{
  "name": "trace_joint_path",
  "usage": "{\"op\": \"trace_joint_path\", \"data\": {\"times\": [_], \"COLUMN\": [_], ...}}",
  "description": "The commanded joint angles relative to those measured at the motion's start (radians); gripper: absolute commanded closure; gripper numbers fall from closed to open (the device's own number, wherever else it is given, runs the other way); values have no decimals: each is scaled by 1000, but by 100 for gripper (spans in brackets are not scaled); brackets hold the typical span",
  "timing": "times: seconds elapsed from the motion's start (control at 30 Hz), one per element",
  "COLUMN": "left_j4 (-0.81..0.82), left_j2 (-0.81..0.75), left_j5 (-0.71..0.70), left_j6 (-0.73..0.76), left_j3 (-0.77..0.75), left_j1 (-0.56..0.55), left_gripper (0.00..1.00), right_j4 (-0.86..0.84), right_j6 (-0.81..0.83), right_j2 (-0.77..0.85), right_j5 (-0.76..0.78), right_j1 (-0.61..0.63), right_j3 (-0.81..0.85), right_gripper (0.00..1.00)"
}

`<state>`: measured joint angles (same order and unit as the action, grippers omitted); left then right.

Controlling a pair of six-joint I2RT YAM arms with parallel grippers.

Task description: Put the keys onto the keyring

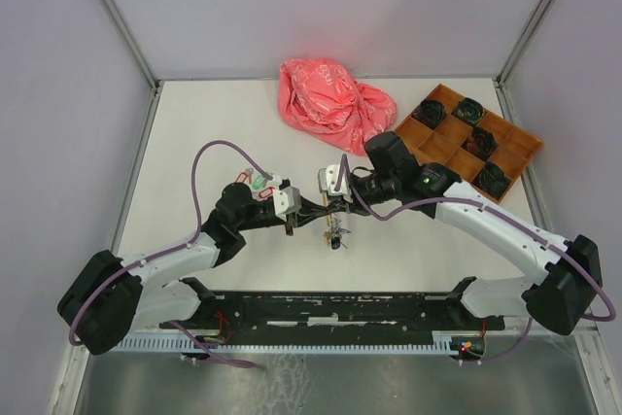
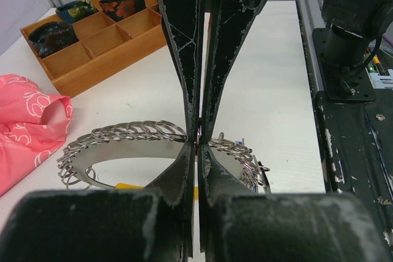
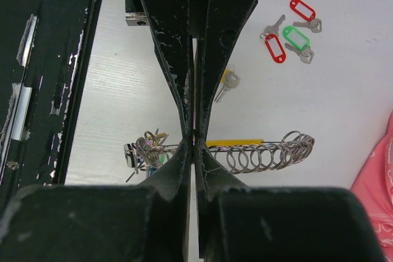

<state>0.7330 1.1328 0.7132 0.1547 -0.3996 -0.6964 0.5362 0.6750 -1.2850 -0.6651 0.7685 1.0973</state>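
Grips keyring [image 3: 236, 143] from opposite sides with left tool [image 2: 198, 141] and right tool [image 3: 194, 138], both closed tight on its wire, probably to pass it from right to left. Leaves red- and green-tagged keys [image 3: 295, 38] loose on tabletop [image 3: 344, 102], near.

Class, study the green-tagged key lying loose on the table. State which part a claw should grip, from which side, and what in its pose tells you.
Probably the green tag, pinched across its narrow width from straight above. It lies flat on the table, ruling out a side approach, and the oblong plastic offers more hold than its thin key. A red tag lies close beside it.
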Motion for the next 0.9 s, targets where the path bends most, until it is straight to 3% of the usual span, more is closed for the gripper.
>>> {"op": "trace_joint_path", "data": {"times": [0.0,0.13,0.47,0.6,0.73,0.87], "left_j4": [85,83,49,-51,-195,-454], "left_j2": [-13,-27,-88,-139,-208,-255], "left_j5": [-15,-58,-269,-499,-737,-945], "left_j6": [-14,-8,-59,-135,-276,-382], "left_j3": [-25,-1,31,6,-29,-114], "left_j1": [-8,-7,-5,-6,-6,-6], "left_gripper": [97,97,97,97,97,97], "right_j4": [-19,-31,-118,-109,-161,-208], "right_j6": [-17,-50,-340,-447,-512,-584], "right_j2": [13,56,97,69,24,-68], "right_j5": [-12,67,336,401,396,351], "right_j1": [3,3,2,2,2,2], "right_j3": [25,14,-13,4,-22,-8], "right_gripper": [87,66,47,38,38,40]}}
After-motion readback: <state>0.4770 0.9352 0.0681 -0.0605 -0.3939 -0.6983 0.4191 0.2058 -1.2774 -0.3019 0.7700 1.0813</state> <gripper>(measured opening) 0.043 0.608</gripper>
